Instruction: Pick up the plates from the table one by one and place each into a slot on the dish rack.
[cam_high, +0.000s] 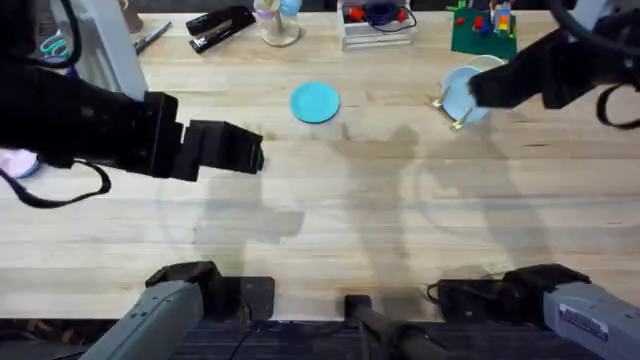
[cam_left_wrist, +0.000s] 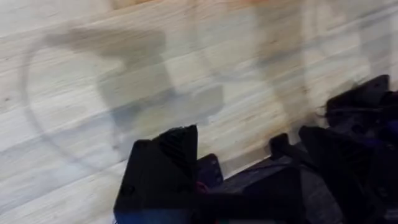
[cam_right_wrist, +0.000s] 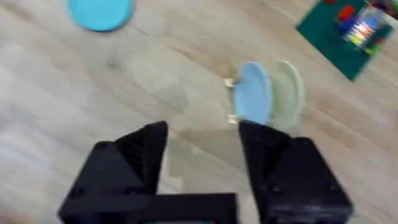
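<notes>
Teal plate (cam_high: 315, 102) flat on the table (cam_high: 330, 210), far centre. Pale blue plate (cam_right_wrist: 253, 93) upright in the dish rack (cam_high: 452, 113), far right, beside a cream plate (cam_right_wrist: 288, 92). Right gripper (cam_right_wrist: 202, 146) near the rack, fingers apart, empty. Left gripper (cam_high: 258, 152) at left, above bare wood; fingers wide open, empty.
</notes>
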